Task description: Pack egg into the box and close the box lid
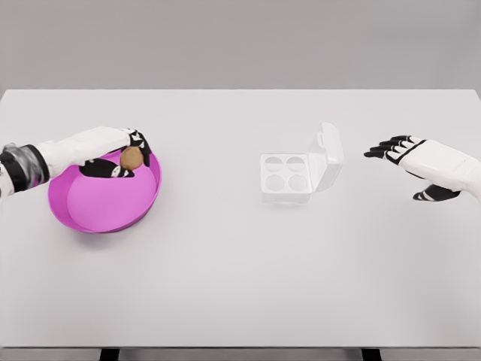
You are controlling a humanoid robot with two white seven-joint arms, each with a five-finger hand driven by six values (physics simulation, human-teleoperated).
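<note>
A brown egg (131,158) is held between the fingers of my left hand (126,156), over the far rim of a magenta bowl (90,207) at the table's left. The hand is shut on the egg. A white egg box (286,177) with several round hollows sits right of the table's middle, its lid (330,156) standing open on the right side. All its hollows show empty. My right hand (398,150) hovers to the right of the box, fingers spread and holding nothing.
The white table (225,286) stretches wide around the bowl and the box. Its front edge runs along the bottom of the view, with dark legs just showing below.
</note>
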